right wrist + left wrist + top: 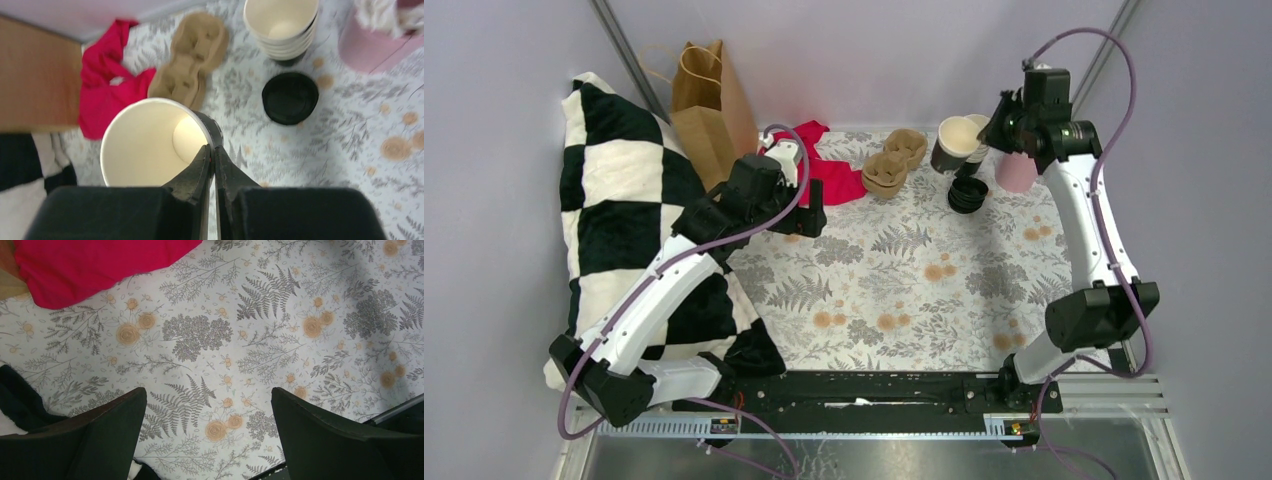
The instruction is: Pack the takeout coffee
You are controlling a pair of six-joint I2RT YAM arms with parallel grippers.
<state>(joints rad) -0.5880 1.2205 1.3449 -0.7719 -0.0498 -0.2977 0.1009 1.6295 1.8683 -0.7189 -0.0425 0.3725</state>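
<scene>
the paper cup (142,145) is cream inside with a pale rim and a dark outer wall. its round black lid (290,97) lies apart on the flowered worktop (350,150), near the stack of cups (280,30). the right pincer (211,148) pinches the cup's wall at the rim, at the worktop's far right. the cup's base is hidden, so i cannot tell whether it touches the worktop. its mouth faces up, long axis roughly upright. the left pincer (209,390) is spread wide above the worktop.
</scene>
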